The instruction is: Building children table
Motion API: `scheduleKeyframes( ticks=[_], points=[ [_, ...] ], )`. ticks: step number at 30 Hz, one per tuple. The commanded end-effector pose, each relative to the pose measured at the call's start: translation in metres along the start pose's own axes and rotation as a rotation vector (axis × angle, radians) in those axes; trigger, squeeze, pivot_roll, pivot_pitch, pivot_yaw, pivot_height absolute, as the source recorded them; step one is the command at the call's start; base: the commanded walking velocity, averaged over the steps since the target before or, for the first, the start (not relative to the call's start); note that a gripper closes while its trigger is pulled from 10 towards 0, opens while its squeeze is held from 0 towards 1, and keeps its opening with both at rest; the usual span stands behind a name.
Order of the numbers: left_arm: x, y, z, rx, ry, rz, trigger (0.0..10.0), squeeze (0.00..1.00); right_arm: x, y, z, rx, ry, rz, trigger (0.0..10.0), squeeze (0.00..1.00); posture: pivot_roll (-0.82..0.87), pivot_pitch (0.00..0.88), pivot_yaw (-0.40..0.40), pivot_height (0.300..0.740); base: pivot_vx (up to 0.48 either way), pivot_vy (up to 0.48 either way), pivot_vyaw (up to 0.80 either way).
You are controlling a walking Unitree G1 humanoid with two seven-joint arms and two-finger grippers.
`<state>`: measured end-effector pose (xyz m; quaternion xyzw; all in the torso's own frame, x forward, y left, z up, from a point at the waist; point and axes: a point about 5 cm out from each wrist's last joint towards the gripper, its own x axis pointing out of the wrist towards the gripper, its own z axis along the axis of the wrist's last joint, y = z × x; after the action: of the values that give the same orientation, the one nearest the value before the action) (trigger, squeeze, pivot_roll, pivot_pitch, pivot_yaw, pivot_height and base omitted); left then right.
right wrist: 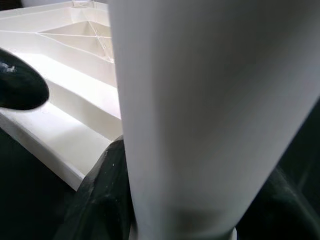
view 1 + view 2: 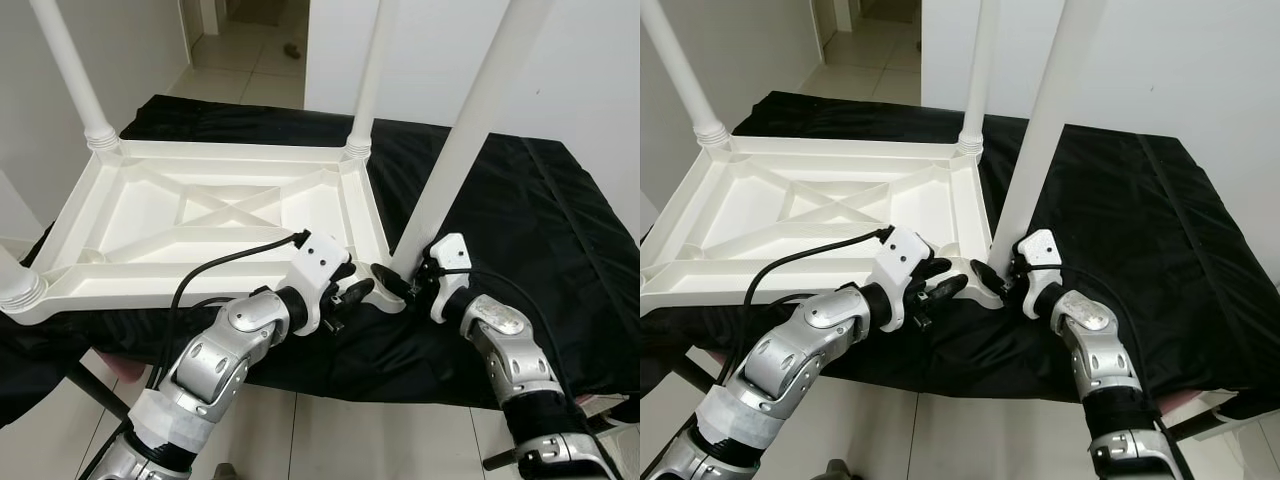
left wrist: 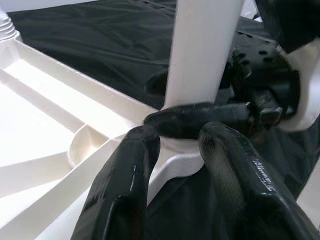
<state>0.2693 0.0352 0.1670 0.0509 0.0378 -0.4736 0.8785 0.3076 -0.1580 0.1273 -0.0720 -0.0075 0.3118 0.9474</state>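
Observation:
A white plastic children's table (image 2: 200, 215) lies upside down on a black cloth. Its ribbed underside faces up. A long white leg (image 2: 470, 130) stands at the near right corner, leaning a little to the right. My right gripper (image 2: 408, 282) is shut on the foot of this leg, and in the right wrist view a black finger (image 1: 102, 200) presses each side of the leg (image 1: 210, 110). My left gripper (image 2: 362, 292) reaches in from the left. Its fingers (image 3: 125, 190) stand open at the table's near right corner (image 3: 172, 167), just under the leg.
Two more legs (image 2: 70, 70) (image 2: 368, 80) stand in the far corners, and a third leg's base (image 2: 20, 288) is at the near left. The black cloth (image 2: 540, 220) stretches to the right. White walls stand behind, and tiled floor (image 2: 380, 440) lies below the front edge.

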Motion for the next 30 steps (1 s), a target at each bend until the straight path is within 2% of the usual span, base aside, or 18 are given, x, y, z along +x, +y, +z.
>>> scheduleKeyframes(
  ticks=[1, 5, 6, 7, 8, 10, 11, 12, 13, 14, 16, 23, 24, 25, 26, 30],
  points=[
    [0.001, -0.003, 0.003, 0.006, -0.003, -0.042, 10.0, 0.0, 0.001, 0.006, 0.0, 0.001, 0.013, -0.065, 0.0, 0.0, 0.04, 0.0, -0.041, 0.74, 0.0, 0.0, 0.0],
    [0.001, -0.003, 0.003, 0.006, -0.002, -0.042, 10.0, 0.0, 0.001, 0.007, 0.0, 0.019, 0.009, -0.104, 0.0, 0.0, 0.04, 0.0, -0.041, 0.74, 0.0, 0.0, 0.0],
    [0.001, -0.003, 0.003, 0.004, -0.002, -0.041, 10.0, 0.0, -0.002, 0.005, 0.001, 0.051, 0.005, -0.251, 0.0, 0.0, 0.03, 0.0, -0.039, 0.74, 0.0, 0.0, 0.0],
    [0.001, -0.003, 0.003, 0.004, -0.002, -0.041, 10.0, 0.0, -0.002, 0.005, 0.001, 0.051, 0.005, -0.251, 0.0, 0.0, 0.03, 0.0, -0.039, 0.74, 0.0, 0.0, 0.0],
    [0.001, -0.003, 0.002, 0.004, -0.001, -0.041, 10.0, 0.0, -0.006, 0.003, 0.001, 0.071, 0.005, -0.385, 0.0, 0.0, 0.03, 0.0, -0.039, 0.74, 0.0, 0.0, 0.0],
    [0.001, -0.003, 0.002, 0.004, -0.001, -0.041, 10.0, 0.0, -0.006, 0.003, 0.001, 0.071, 0.005, -0.385, 0.0, 0.0, 0.03, 0.0, -0.039, 0.74, 0.0, 0.0, 0.0],
    [0.001, -0.002, 0.002, 0.003, -0.001, -0.042, 10.0, 0.0, -0.011, 0.002, 0.001, 0.083, 0.016, -0.511, 0.0, 0.0, 0.03, 0.0, -0.039, 0.74, 0.0, 0.0, 0.0],
    [0.001, -0.002, 0.002, 0.003, -0.001, -0.042, 10.0, 0.0, -0.011, 0.002, 0.001, 0.083, 0.016, -0.511, 0.0, 0.0, 0.03, 0.0, -0.039, 0.74, 0.0, 0.0, 0.0],
    [0.002, -0.003, 0.002, 0.002, -0.002, -0.044, 10.0, 0.0, -0.017, 0.004, 0.0, 0.07, 0.034, -0.653, 0.0, 0.0, 0.02, 0.0, -0.036, 0.74, 0.0, 0.0, 0.0],
    [0.002, -0.003, 0.002, 0.002, -0.002, -0.044, 10.0, 0.0, -0.017, 0.004, 0.0, 0.07, 0.034, -0.653, 0.0, 0.0, 0.02, 0.0, -0.036, 0.74, 0.0, 0.0, 0.0],
    [0.003, -0.003, 0.003, 0.001, -0.004, -0.047, 10.0, 0.0, -0.023, 0.01, -0.001, 0.06, 0.049, -0.785, 0.0, 0.0, 0.02, 0.0, -0.036, 0.74, 0.0, 0.0, 0.0],
    [0.004, -0.004, 0.003, 0.001, -0.004, -0.055, 10.0, 0.0, -0.027, 0.012, 0.004, 0.063, 0.042, -0.816, 0.0, 0.0, 0.0, 0.0, -0.036, 0.74, 0.0, 0.0, 0.0],
    [0.004, -0.003, 0.003, 0.002, -0.007, -0.054, 10.0, 0.0, -0.025, 0.011, 0.005, 0.064, 0.046, -0.794, 8.6, 0.15, 0.0, 0.0, -0.036, 0.74, 0.0, 0.0, 0.0],
    [0.004, -0.003, 0.003, 0.002, -0.007, -0.054, 10.0, 0.0, -0.025, 0.011, 0.005, 0.064, 0.046, -0.794, 8.6, 0.15, 0.0, 0.0, -0.036, 0.74, 0.0, 0.0, 0.0],
    [0.005, -0.003, 0.003, 0.002, -0.008, -0.053, 10.0, 0.0, -0.024, 0.01, 0.006, 0.072, 0.039, -0.789, 10.0, 1.0, 0.0, 0.0, -0.038, 0.74, 0.0, 0.0, 0.0],
    [0.005, -0.004, 0.003, 0.0, -0.009, -0.052, 10.0, 0.0, -0.023, 0.006, 0.008, 0.088, 0.023, -0.782, 10.0, 1.0, 0.0, 0.003, -0.039, 0.74, 0.0, 0.0, 0.0]
  ],
)
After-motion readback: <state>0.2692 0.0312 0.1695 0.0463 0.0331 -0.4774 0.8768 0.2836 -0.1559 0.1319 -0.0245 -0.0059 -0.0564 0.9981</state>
